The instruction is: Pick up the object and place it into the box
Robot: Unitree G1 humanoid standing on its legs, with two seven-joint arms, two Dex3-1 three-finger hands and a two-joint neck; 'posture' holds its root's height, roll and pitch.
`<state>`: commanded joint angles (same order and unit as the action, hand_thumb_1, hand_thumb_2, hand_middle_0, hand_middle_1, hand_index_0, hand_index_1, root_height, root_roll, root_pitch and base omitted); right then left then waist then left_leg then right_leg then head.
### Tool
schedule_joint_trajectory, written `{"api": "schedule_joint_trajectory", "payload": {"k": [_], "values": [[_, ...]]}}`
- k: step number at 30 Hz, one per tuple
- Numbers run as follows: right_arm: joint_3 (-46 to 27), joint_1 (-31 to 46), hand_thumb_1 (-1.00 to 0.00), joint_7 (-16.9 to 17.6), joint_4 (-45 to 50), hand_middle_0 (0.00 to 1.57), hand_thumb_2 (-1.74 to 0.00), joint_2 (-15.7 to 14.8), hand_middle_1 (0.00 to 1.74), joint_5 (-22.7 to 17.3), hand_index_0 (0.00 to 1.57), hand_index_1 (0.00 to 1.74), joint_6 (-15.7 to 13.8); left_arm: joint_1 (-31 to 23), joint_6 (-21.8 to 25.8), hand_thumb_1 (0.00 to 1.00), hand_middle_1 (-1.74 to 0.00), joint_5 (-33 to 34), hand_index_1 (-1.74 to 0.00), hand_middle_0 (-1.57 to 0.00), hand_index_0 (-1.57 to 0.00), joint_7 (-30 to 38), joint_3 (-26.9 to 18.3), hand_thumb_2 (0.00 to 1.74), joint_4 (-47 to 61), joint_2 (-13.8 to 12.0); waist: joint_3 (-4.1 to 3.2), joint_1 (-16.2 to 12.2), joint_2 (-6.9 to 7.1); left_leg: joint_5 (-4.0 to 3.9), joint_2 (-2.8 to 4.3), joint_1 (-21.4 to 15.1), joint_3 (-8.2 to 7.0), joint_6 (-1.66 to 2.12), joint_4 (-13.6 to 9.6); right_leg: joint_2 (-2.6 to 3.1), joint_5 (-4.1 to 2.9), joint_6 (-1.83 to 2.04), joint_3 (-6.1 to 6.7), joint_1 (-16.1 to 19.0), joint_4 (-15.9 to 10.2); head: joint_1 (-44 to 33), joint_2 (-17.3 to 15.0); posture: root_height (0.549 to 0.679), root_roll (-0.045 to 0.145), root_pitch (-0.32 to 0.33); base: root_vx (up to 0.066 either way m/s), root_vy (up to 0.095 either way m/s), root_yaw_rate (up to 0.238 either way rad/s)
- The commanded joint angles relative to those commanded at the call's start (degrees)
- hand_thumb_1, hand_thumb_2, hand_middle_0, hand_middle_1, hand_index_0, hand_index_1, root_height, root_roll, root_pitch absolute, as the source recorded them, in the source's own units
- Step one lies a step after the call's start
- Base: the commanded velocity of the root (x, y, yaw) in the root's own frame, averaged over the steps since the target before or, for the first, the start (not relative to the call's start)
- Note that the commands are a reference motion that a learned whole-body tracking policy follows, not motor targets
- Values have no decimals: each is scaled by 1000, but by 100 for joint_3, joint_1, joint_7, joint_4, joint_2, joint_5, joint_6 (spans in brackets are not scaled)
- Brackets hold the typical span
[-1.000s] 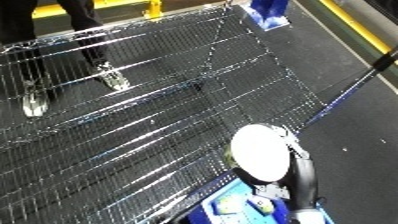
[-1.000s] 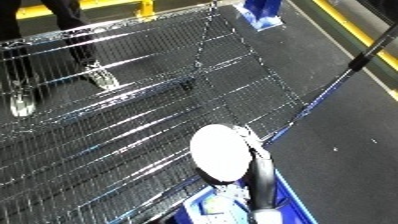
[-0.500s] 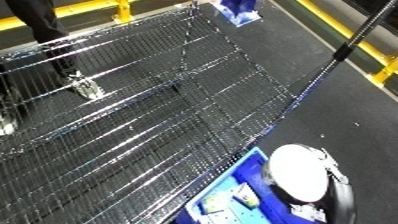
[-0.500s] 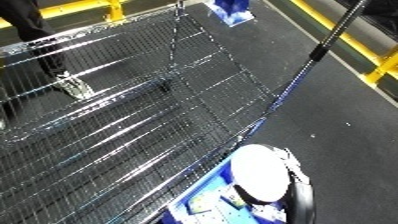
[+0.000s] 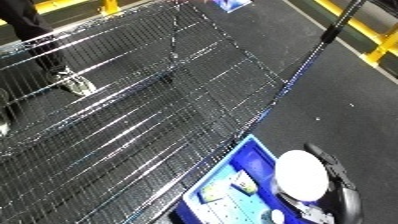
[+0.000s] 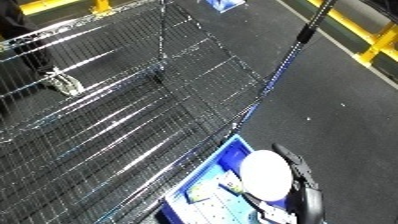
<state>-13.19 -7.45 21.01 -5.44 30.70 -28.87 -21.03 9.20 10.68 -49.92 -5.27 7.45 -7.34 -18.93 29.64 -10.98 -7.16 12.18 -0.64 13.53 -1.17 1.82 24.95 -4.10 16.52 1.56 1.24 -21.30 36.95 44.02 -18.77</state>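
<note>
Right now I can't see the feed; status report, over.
Right hand shut on white round object, over blue bin. Left hand out of view. Nothing blocking.

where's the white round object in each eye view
Left eye view: the white object is at lower right, held by the right hand over the blue bin.
Right eye view: the same object sits nearer the bottom centre, again over the bin.
Shared landmark: the wire rack's edge, running diagonally down to the bin's top corner.
</note>
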Motion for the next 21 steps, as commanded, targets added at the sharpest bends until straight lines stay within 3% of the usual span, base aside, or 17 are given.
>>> {"api": "schedule_joint_trajectory", "payload": {"k": [12, 21], "values": [[32, 3, 0, -36, -130, 0, 0, -50, 0, -66, 0, 0, 20, 19, -8, 1000, -1740, 2, -1740, -1570, -1570, -22, 26, 1740, -65, 46, -30, -11, -63, -21, -30, -105, -18, -8, -100, -40, -67, 20, 12, 68, -127, 19, -121, 660, 93, 54, -13, 19, 1], [123, -14, 0, -239, -42, 0, 0, -75, 0, -12, 0, 0, 79, -3, -2, 1000, -1740, -36, -1740, -1570, -1570, -25, 50, 1740, -67, 66, -43, 38, -62, -56, -44, -149, 9, -3, -148, -45, -82, 10, -2, 129, -172, -138, -235, 661, 92, 48, 4, 13, 17]]}}
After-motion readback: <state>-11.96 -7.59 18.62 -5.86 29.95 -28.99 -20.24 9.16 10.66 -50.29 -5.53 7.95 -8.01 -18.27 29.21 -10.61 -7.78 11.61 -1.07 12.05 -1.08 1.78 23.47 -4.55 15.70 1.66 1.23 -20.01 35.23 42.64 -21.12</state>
